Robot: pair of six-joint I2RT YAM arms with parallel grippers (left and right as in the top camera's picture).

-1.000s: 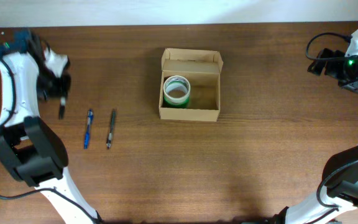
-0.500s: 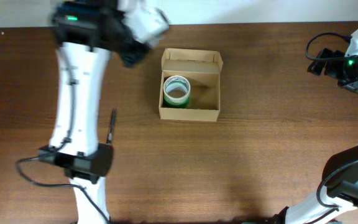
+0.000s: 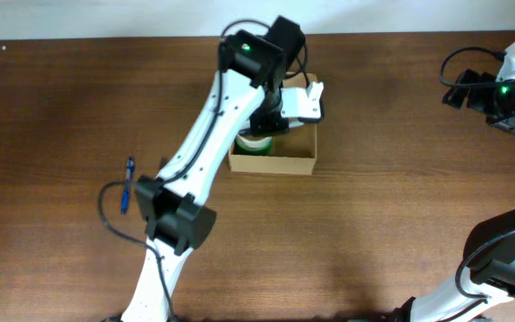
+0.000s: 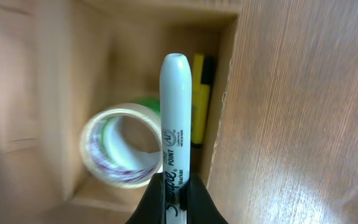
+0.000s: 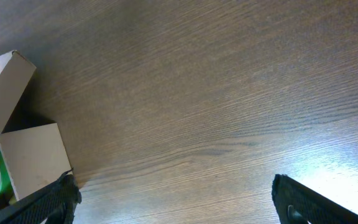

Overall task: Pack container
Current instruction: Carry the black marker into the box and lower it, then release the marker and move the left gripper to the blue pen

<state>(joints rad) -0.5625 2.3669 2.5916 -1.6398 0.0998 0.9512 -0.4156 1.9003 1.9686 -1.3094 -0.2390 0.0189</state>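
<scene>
The container [image 3: 271, 164] sits on the tabletop [image 3: 401, 206] toward 12 o'clock from its middle, and packing looks to be partway done. The left arm [image 3: 213, 125] reaches over the box. In the left wrist view the left jaws are clenched on the lower barrel of a white marker [image 4: 175, 118]. Its rear end hangs over the interior, close to the wall on the 3 o'clock side of that view. A tape roll [image 4: 91, 146] already lies inside at about 8 o'clock from the marker's rear end. A yellow pen-like item [image 4: 198, 93], probably a highlighter, lies along the wall just beside the marker. So two things appear packed and a third is poised for release. A blue pen [image 3: 127, 186] lies on the tabletop at 8 o'clock from the container and well apart from it, so it is likely yet to be fetched. The flap lid [image 5: 5, 87] stands open and would be folded down last. The right jaws are spread wide and hold nothing, parked near the 2 o'clock corner.
</scene>
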